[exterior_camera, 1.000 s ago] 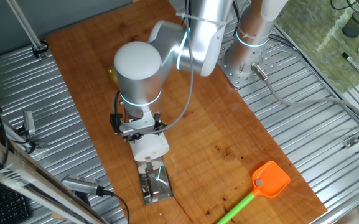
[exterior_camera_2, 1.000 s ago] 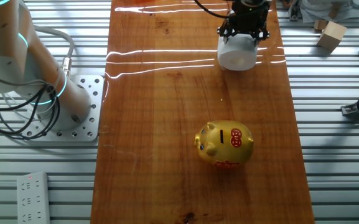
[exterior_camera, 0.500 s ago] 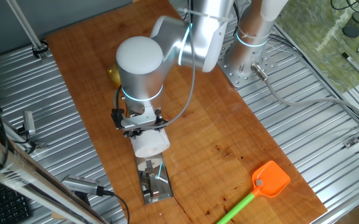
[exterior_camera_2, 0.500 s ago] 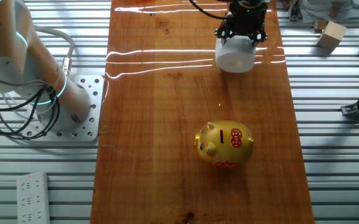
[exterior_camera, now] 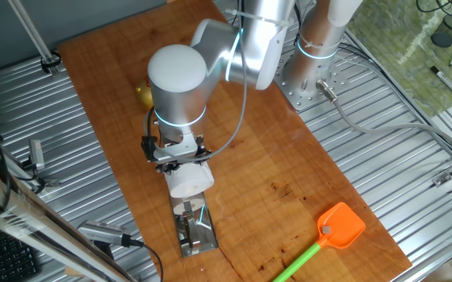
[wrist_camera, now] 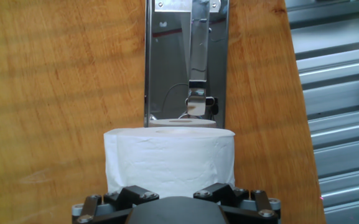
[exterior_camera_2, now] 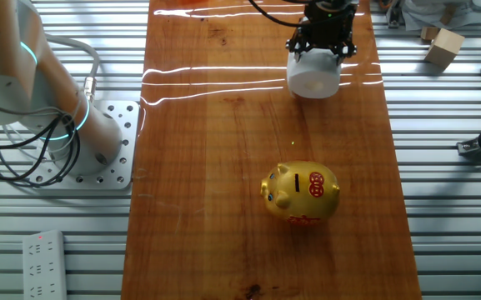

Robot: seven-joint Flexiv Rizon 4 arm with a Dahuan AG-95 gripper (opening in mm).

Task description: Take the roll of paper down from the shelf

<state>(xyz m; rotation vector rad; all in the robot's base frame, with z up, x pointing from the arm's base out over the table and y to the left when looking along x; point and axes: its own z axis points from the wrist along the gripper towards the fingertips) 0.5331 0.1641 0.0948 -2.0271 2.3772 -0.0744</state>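
Wooden bench [exterior_camera: 288, 164] carries the shelf [exterior_camera: 194, 227] near one end edge. Just beside it, the jaws grasp the roll [exterior_camera: 190, 180], clear of the bracket; a piggy bank [exterior_camera_2: 301, 193] stands well apart.

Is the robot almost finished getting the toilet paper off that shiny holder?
Nearly. The roll of paper is already off the shelf. The end effector holds it just beside the holder's end. What's left: setting it down on the wooden table and letting go.
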